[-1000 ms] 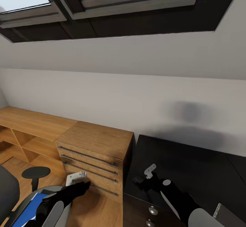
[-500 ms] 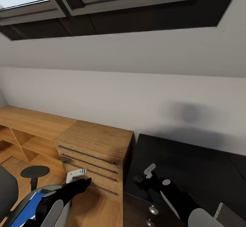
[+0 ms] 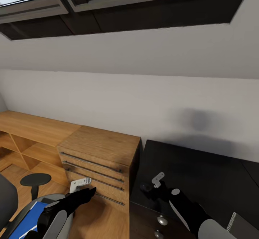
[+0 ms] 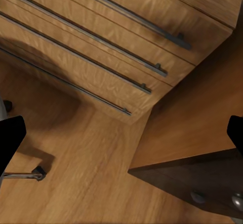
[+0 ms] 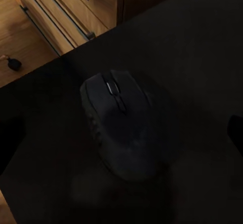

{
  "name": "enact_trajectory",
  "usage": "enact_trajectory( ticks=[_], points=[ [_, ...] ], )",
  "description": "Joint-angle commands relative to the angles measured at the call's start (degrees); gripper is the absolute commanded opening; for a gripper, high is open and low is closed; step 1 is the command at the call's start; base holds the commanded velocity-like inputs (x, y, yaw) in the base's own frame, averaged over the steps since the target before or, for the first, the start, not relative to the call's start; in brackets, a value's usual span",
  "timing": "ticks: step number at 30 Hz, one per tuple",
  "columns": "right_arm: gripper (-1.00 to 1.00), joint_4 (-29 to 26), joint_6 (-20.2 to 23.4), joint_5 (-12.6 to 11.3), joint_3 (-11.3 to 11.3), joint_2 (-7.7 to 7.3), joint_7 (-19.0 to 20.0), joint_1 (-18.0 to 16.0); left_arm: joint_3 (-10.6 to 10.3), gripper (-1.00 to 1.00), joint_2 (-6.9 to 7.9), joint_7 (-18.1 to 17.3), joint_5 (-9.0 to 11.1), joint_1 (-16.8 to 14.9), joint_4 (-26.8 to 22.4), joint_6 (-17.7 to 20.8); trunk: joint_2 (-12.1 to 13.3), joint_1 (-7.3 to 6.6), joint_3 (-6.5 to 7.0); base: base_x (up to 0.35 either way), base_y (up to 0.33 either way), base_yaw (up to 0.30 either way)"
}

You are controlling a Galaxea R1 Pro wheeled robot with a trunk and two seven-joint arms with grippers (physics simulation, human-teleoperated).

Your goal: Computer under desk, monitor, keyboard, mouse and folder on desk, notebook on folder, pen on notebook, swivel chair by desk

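Observation:
The black mouse (image 5: 121, 127) lies on the black desk (image 3: 201, 174) near its left end, just below my right gripper (image 5: 121, 138), which hangs open over it with one dark fingertip (image 5: 10, 140) on each side. From the head view the right gripper (image 3: 157, 180) hovers above the desk's front corner. My left gripper (image 3: 81, 185) is open in front of the wooden drawers, over the floor. The grey swivel chair (image 3: 34, 179) stands at the lower left with the blue folder (image 3: 27, 221) on its seat. A spiral notebook (image 3: 239, 228) lies on the desk at the lower right.
A light wooden drawer unit (image 3: 100, 152) with long bar handles (image 4: 121, 26) stands against the desk's left side, and a low wooden shelf (image 3: 28, 131) runs on along the wall. Dark desk drawers with round knobs (image 3: 161, 221) sit below my right arm. Skylights slope overhead.
The left gripper has risen slightly in front of the drawers. The right gripper holds its place over the mouse. The view has shifted a little.

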Motion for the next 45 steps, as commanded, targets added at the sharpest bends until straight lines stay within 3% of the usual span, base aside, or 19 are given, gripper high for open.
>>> enact_trajectory(
  ticks=[1,16,45],
  points=[
    [1.0,-0.1,0.3,-0.2,0.2,-0.06,0.0,0.0,-0.1,1.0,0.05,0.6,0.6,-0.1,-0.1,0.1,-0.5,0.23,-0.26,0.0,0.0,0.0],
    [1.0,0.0,0.3,-0.2,0.2,-0.06,0.0,0.0,0.0,1.0,0.05,0.6,0.6,-0.1,-0.1,0.1,-5.7,3.09,-2.6,0.0,0.0,0.0],
    [1.0,0.0,0.5,-0.1,0.2,-0.06,0.0,0.0,0.0,1.0,0.14,0.4,0.7,0.0,0.9,0.4,-5.7,3.09,-2.6,0.036,0.0,0.0]
  ],
)
